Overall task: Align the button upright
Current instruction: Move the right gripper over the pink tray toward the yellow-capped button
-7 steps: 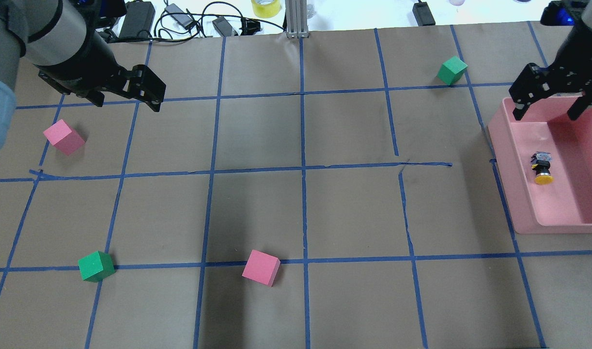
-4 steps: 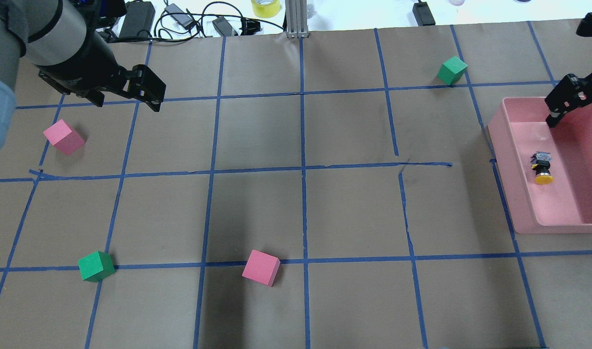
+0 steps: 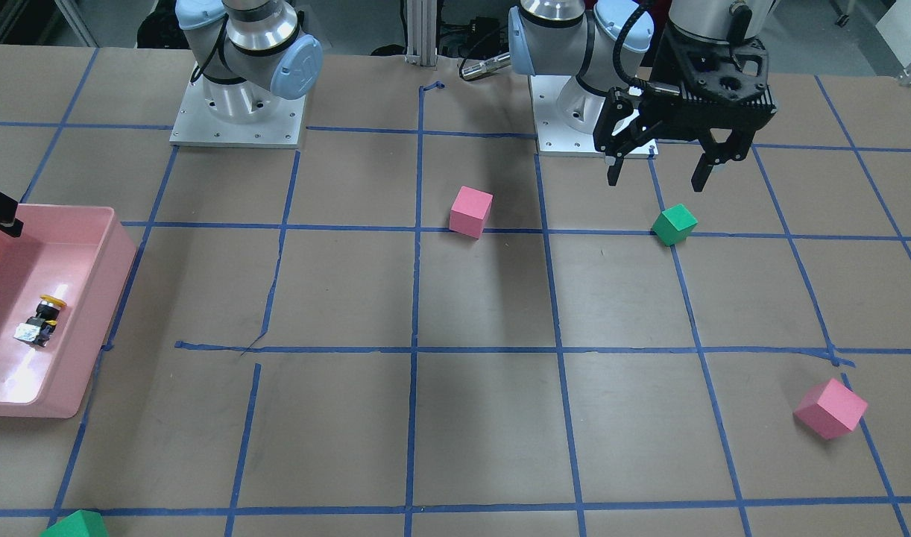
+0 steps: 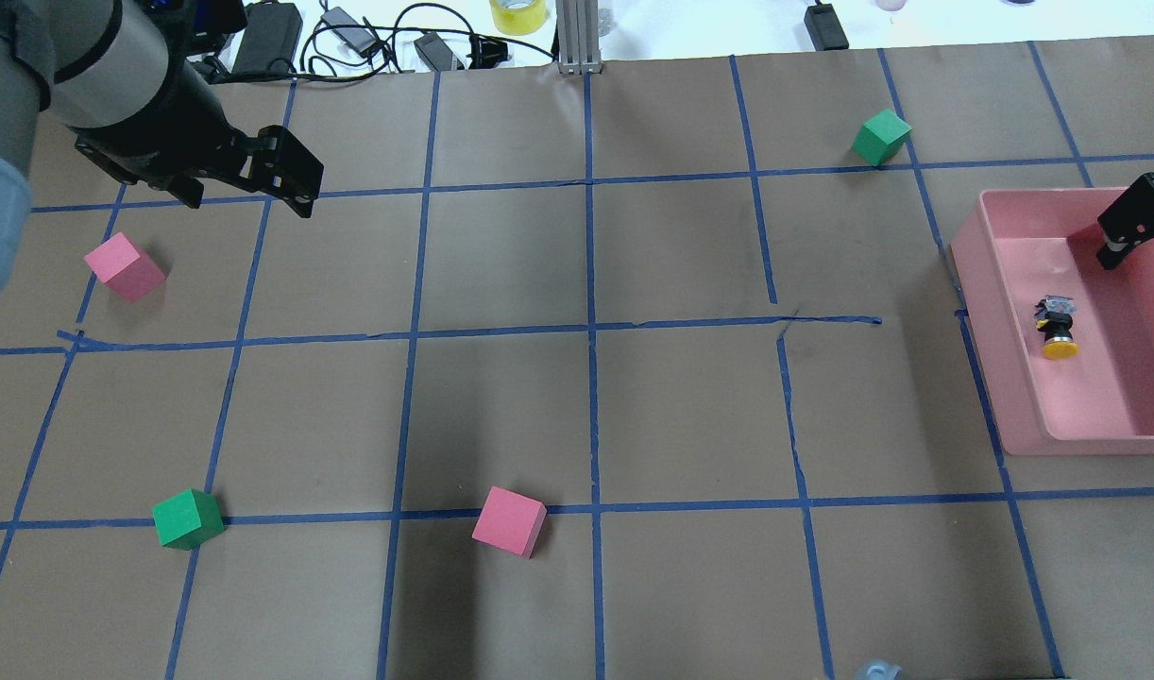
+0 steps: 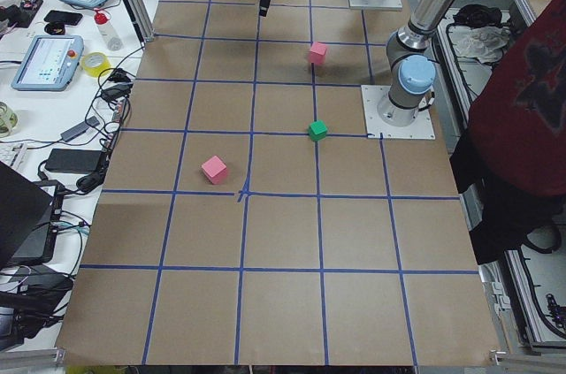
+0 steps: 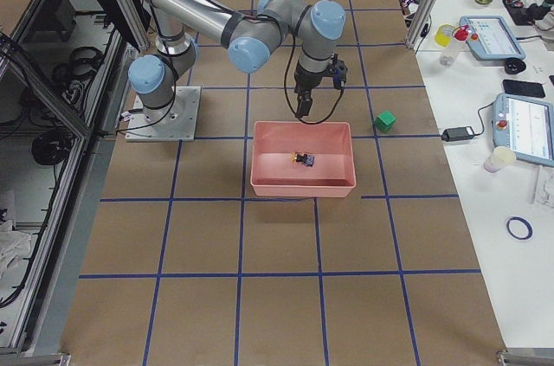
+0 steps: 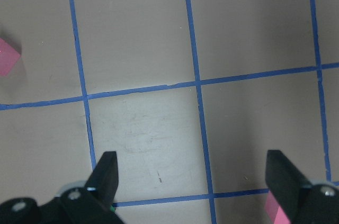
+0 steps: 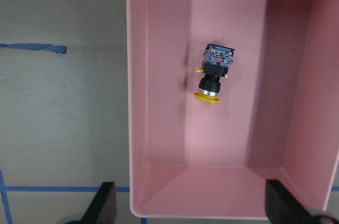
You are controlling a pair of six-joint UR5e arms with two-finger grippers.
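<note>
One button (image 8: 214,75), on its side on the floor of the pink bin (image 8: 128,102), long axis parallel to the bin's side wall, yellow cap toward its robot-side end, lay below the open right claw (image 8: 190,183); the open left claw (image 3: 656,182) hung far from the bin.

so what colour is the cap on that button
Yellow, above a black body; the button shows best in the right wrist-mounted view.

Brown paper (image 4: 501,255) is covering the table (image 6: 277,314), blue tape (image 4: 592,328) gridding it. Along the far edge a white bench (image 6: 511,297) is sitting brightly lit — cables (image 4: 355,40), tablets (image 6: 530,131), a yellow tape roll (image 4: 518,14).
</note>
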